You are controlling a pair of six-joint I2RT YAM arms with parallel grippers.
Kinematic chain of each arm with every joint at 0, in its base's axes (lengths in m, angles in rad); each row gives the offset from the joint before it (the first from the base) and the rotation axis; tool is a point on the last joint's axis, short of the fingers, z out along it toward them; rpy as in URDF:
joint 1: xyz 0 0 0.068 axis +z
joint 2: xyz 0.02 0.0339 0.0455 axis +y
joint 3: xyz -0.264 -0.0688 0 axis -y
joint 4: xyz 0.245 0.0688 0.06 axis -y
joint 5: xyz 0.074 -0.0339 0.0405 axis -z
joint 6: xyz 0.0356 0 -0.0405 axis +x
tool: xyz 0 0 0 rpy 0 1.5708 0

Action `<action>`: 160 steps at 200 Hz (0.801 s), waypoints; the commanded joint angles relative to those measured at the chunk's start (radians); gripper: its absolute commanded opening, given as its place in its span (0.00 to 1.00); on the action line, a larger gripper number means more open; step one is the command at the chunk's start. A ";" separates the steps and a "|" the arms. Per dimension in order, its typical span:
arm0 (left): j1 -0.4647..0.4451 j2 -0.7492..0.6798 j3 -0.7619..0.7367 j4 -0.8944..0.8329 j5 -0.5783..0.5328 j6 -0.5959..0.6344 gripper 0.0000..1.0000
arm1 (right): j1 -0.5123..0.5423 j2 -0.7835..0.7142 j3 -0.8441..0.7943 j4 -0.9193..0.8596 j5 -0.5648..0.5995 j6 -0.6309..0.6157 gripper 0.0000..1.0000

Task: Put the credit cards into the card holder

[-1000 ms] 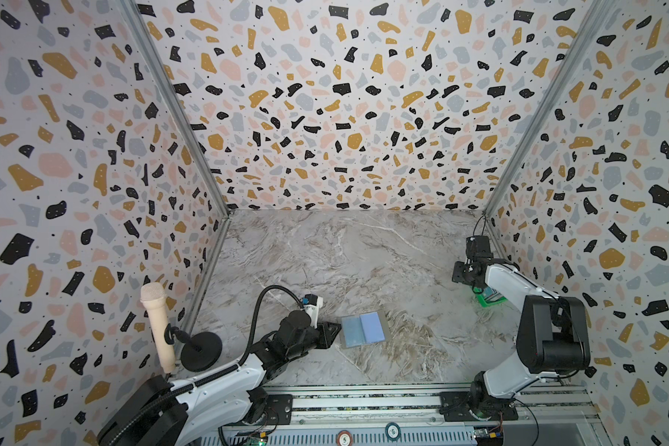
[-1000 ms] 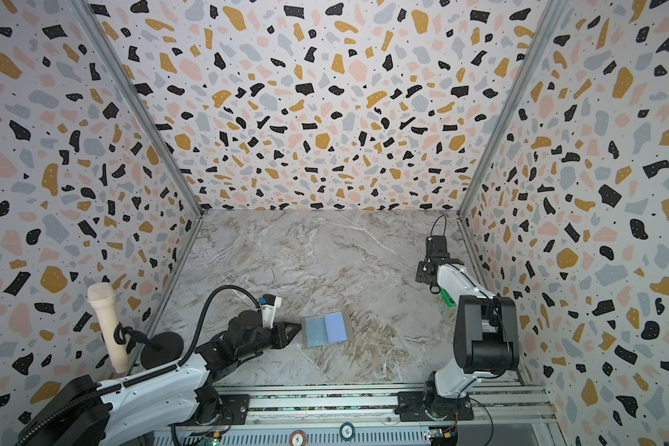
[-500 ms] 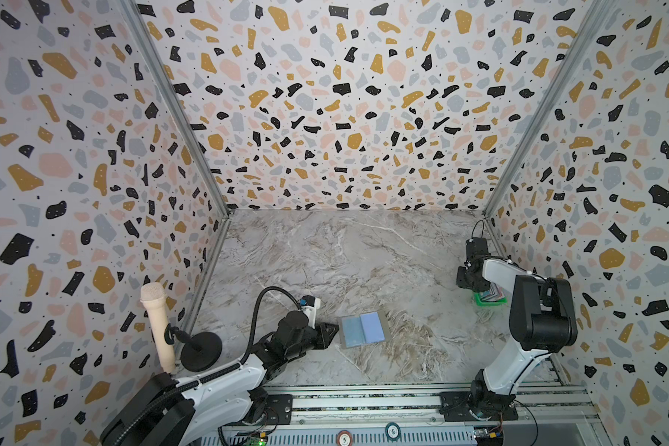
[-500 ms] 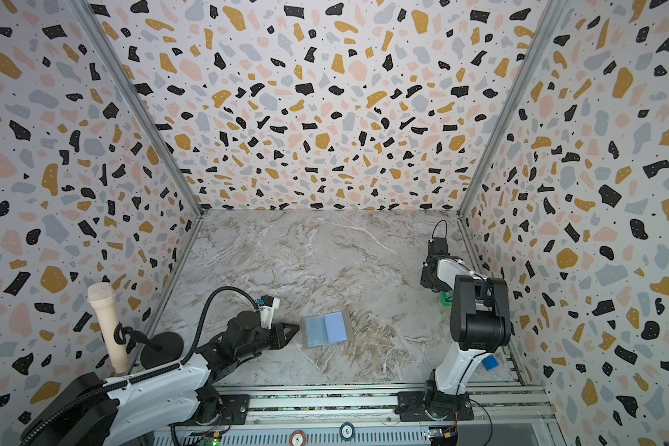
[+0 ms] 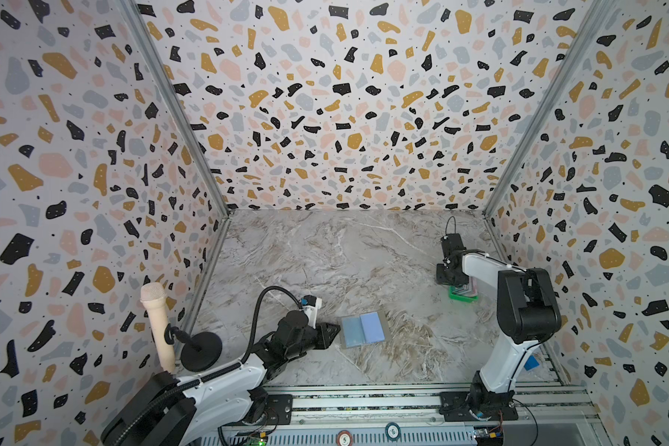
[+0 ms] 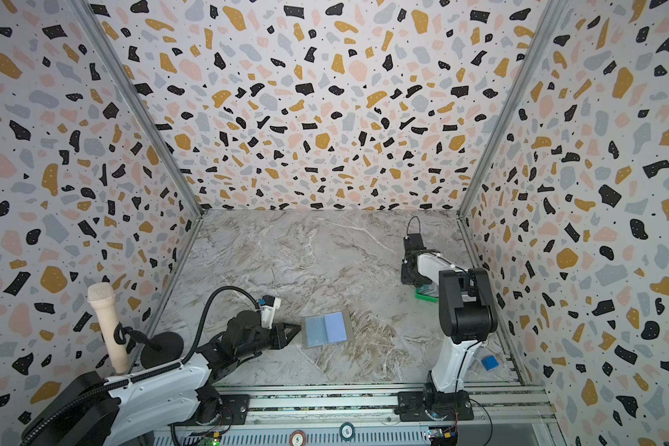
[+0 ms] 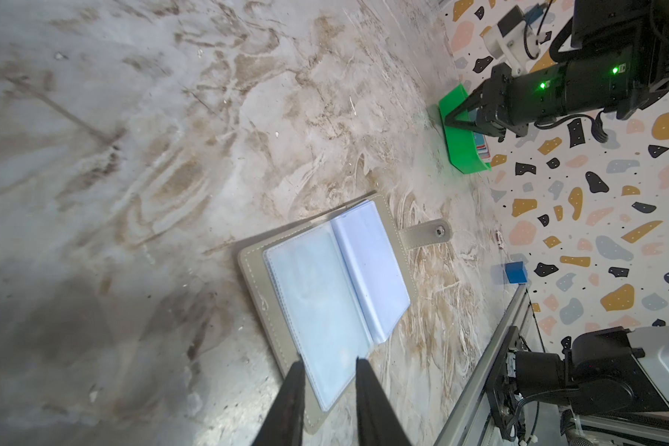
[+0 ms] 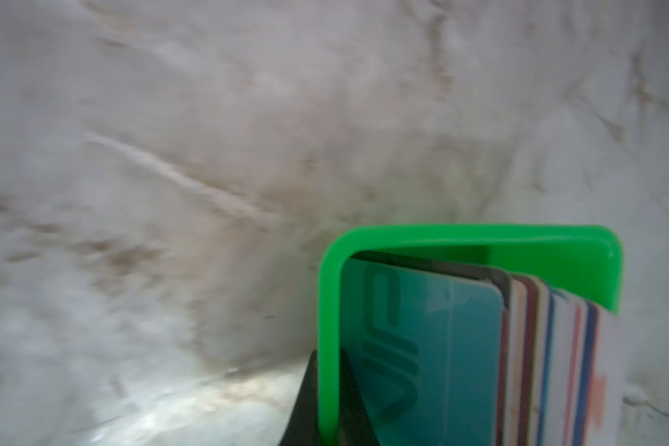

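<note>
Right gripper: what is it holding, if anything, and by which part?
The right gripper is shut on the green tray, pinching its side wall: one finger outside, one inside beside the teal card. No card is gripped.

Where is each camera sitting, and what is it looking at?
Top views: high in front, looking down at the table; left arm and right arm show.
Left wrist: on the left arm, facing the open card holder; left gripper shows.
Right wrist: on the right arm, close to the green tray of cards; right gripper pinches its wall.
Shared: top and left wrist views both show card holder and green tray.
</note>
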 commanded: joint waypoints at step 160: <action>0.005 0.016 0.084 -0.017 0.011 -0.016 0.25 | 0.483 0.318 0.490 0.018 -0.086 0.261 0.32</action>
